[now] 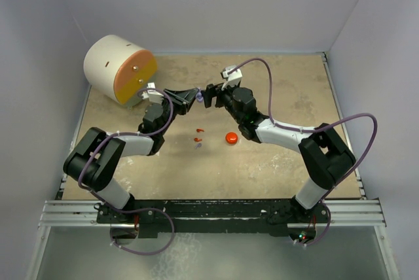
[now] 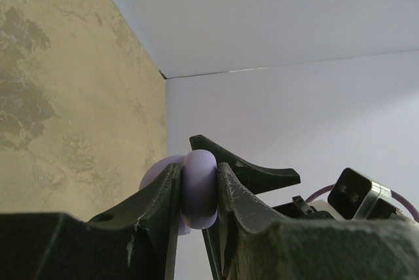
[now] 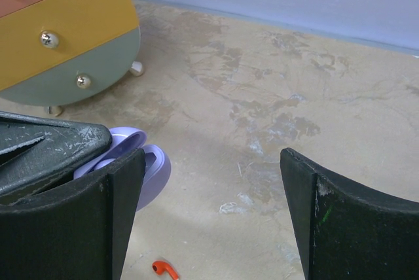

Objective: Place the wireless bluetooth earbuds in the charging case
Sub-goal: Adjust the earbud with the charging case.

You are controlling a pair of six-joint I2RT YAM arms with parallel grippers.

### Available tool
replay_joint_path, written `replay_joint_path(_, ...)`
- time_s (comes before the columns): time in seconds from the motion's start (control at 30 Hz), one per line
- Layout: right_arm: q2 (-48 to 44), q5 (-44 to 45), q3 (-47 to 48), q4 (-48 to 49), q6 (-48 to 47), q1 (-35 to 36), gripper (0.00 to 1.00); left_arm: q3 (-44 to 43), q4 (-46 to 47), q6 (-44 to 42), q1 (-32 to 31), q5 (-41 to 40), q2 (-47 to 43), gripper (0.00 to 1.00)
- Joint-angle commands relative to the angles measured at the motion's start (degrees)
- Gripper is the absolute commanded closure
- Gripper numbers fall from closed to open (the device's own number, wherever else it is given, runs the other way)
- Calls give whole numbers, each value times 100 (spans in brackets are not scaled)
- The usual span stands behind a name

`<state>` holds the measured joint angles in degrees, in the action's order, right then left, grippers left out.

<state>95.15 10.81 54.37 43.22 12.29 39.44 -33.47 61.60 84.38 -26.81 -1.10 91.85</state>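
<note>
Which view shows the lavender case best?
The left wrist view: the lavender case sits close and centred, clamped edge-on between the fingers of the left tool. The right wrist view shows only part of it, behind the left tool and beside the open right tool. The top view shows it as a small pale spot.
</note>
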Motion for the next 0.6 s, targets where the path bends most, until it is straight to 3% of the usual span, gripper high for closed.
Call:
replay_joint_path(0.0,-190,-289,70,273,-212,40,14,-284,314,-88,-34,204,2,100)
replay_joint_path(0.57,-348,-491,5,292,-456,40,14,-458,118,-145,8,400,29,100)
